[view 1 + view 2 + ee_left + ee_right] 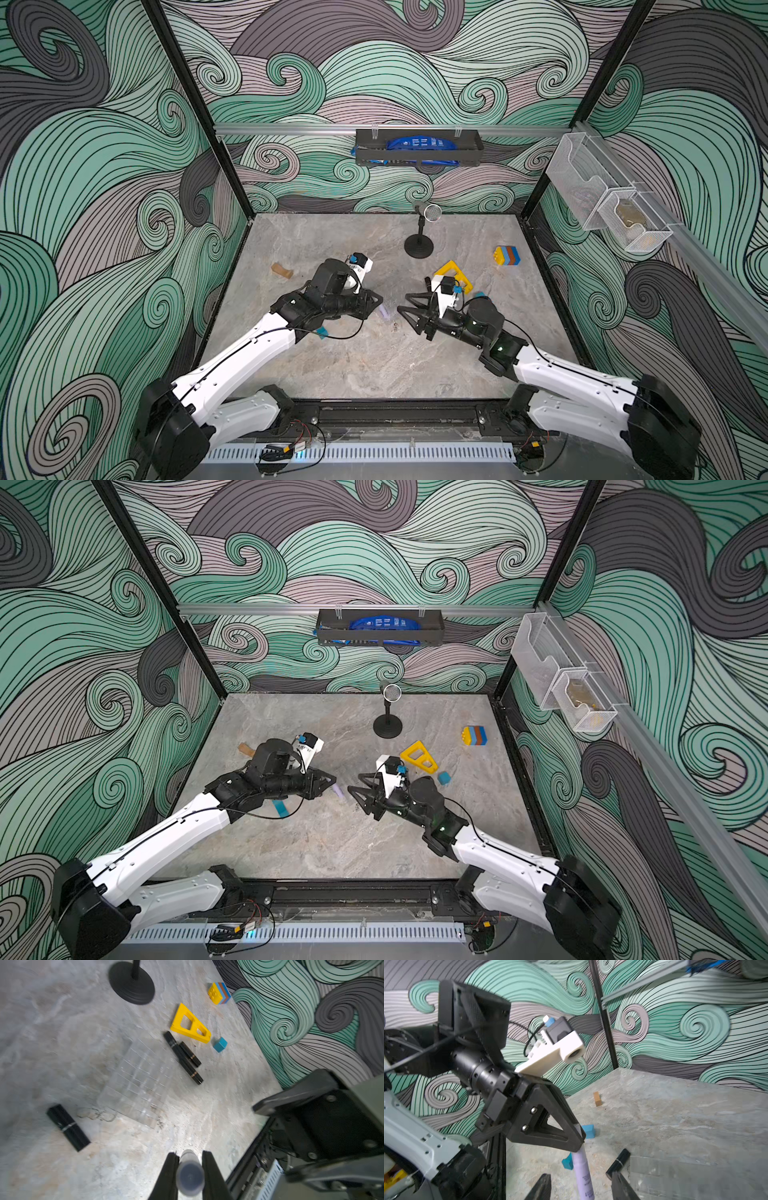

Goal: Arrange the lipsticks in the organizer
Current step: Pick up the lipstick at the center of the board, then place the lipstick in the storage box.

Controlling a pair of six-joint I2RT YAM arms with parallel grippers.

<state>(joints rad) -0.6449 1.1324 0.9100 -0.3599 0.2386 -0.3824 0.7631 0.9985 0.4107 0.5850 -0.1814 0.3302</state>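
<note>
A: Any writing?
B: Lilac lipstick (584, 1169) is carrying tiny print, unreadable. Left gripper (189, 1155) is clamping it; right gripper (580, 1176) is gaping toward it, not touching. Organizer (141, 1076) is lying between black lipsticks (182, 1057), near yellow frame (190, 1022).

Top views overlook the whole table (374, 365) from above; close wrist views share the lilac lipstick (583, 1174).

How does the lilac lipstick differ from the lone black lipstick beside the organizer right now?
Colour: the lilac lipstick is pale, the black lipstick glossy dark with a silver band. State: the lilac one is clamped in the left gripper; the black one lies loose on the table. Both are tubes, neither in the organizer.
</note>
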